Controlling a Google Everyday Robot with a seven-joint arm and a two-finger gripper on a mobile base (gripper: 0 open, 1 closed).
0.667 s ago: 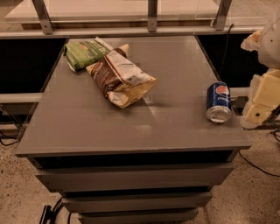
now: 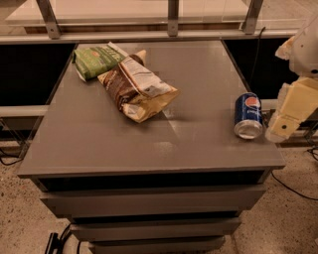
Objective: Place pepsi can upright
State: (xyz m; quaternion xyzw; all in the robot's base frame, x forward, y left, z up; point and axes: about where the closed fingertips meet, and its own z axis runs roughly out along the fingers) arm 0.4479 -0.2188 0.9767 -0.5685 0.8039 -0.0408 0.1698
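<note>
The pepsi can (image 2: 248,114) is dark blue with a red-white-blue logo. It lies on its side near the right edge of the grey table (image 2: 149,139), with one silver end turned toward the camera. My gripper (image 2: 278,130) is cream-coloured and hangs just right of the can, past the table's right edge. It is close beside the can and does not hold it.
A brown and white chip bag (image 2: 136,89) lies at the table's middle left, and a green chip bag (image 2: 97,60) lies behind it at the far left corner. A glass-fronted counter with metal posts (image 2: 172,15) runs behind the table. Drawers sit below the tabletop.
My gripper has edged slightly left, closer to the can. The can and the bags have not moved.
</note>
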